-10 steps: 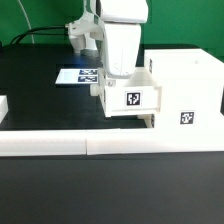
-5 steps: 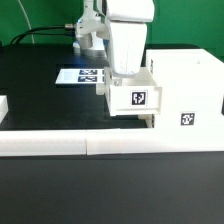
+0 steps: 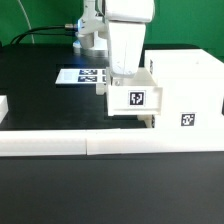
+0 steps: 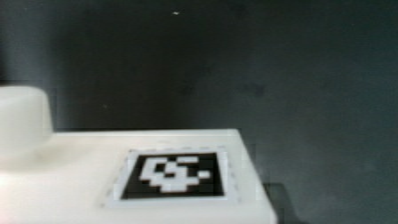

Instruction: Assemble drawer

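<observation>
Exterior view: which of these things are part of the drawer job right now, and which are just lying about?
Part of the job:
- box housing
- tray, tagged, partly pushed into the housing
- gripper, down at the tray

Lying about:
- marker board
- border wall
- small white piece at the exterior view's left edge

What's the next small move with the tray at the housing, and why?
Probably keep pushing the tray toward the exterior view's right, deeper into the housing. Most of the tray, tag face included, projects from the housing's open side, so it looks only partly seated. The gripper sits right above it; its jaws are mostly hidden, but most likely closed on the tray.
</observation>
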You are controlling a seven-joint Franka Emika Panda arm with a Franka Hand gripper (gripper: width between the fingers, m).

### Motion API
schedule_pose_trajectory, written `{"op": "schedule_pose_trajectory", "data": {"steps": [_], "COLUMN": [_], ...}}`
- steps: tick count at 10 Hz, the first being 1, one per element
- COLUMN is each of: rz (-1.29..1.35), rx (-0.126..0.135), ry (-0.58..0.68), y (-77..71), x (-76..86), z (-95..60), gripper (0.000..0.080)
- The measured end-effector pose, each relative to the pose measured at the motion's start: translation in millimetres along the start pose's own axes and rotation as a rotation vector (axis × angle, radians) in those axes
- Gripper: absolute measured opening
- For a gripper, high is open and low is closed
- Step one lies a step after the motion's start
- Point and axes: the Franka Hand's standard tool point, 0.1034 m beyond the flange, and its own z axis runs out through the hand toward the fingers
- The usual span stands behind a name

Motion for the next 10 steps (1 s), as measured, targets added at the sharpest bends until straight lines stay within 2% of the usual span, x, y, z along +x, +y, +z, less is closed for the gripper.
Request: {"op": "schedule_pose_trajectory", "data": {"steps": [3,9,10], "rz": [-0.019,-0.039,-0.038], "rx": [-0.003,-0.015,-0.014], "ry": [0.001,0.005,0.005], "y": [0.4,2.3,2.2], "x": [0.9,22.2,21.2], "z": [1.5,-0.6,-0.4], "gripper": [0.0044,0.0044,0.0044]}}
